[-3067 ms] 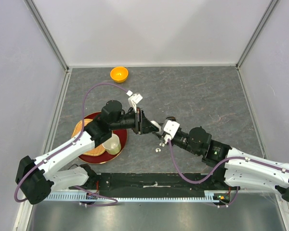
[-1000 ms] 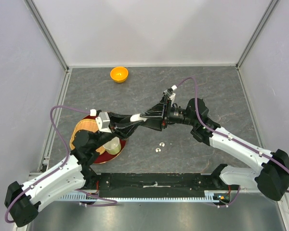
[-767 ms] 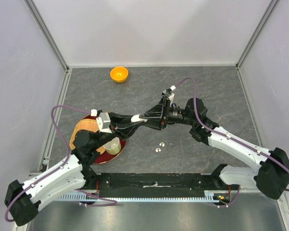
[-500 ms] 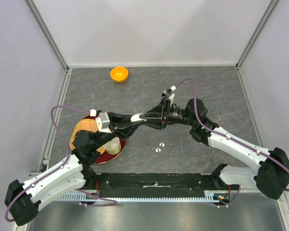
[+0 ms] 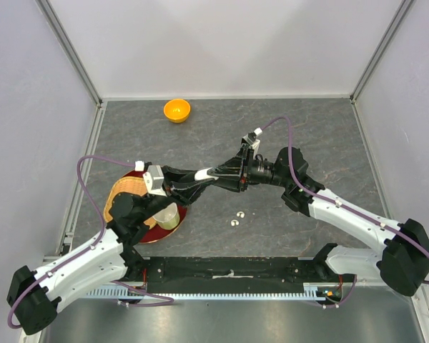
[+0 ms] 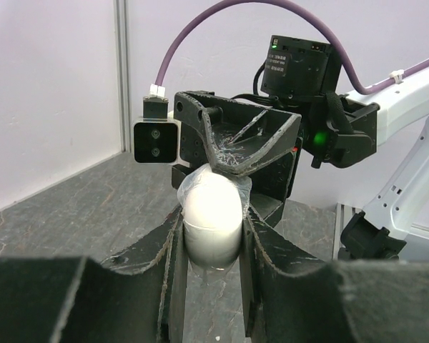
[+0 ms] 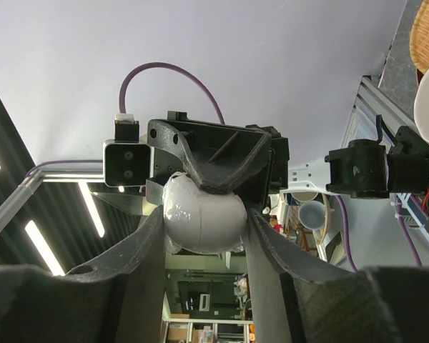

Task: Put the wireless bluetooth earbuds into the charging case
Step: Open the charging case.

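Around the white charging case (image 6: 212, 207), held up off the table (image 5: 307, 136), our left gripper (image 6: 211, 246) and right gripper (image 7: 202, 236) are both pinched onto it from opposite ends. It looks light, hard and slippery-smooth, so we'd squeeze its broad flanks rather than the dome. Two silvery earbuds (image 5: 234, 222) lie on the table just below the case, unmoved, while both arms have swung round since three seconds ago.
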Controlling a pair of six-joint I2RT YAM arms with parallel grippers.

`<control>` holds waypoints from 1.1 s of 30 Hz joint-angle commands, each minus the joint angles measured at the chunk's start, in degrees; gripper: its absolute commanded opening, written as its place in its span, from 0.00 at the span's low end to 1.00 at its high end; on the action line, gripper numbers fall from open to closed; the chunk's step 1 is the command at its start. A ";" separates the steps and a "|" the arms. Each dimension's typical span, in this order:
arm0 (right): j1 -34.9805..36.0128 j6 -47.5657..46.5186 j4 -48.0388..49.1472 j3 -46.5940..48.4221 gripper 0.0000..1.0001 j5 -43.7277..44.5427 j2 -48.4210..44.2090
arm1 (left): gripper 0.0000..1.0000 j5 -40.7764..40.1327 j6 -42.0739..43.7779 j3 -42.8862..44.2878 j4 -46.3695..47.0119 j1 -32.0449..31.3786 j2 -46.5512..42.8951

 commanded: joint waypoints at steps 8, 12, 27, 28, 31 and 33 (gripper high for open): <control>0.13 1.21 3.89 -0.98 0.09 1.69 -0.84 | 0.39 0.26 -2.46 0.99 -1.84 -0.33 0.41; 0.13 1.21 3.98 -1.07 0.09 1.78 -0.84 | 0.45 -0.70 -2.98 1.17 -2.11 -0.33 0.23; 0.04 1.21 3.89 -2.03 0.08 1.95 -0.75 | 0.43 -1.49 -2.98 0.47 0.43 -0.33 -0.30; 0.04 1.12 3.89 -2.21 0.08 1.95 -0.75 | 0.43 -1.41 -2.90 0.20 1.22 -0.33 -0.38; 0.13 1.21 3.89 -2.56 0.08 2.04 -0.75 | 0.43 -1.58 -2.46 -0.33 2.64 -0.33 -0.56; 0.13 1.12 4.16 -2.65 0.08 2.13 -0.92 | 0.43 -1.67 -2.37 -0.24 1.94 -0.33 -0.39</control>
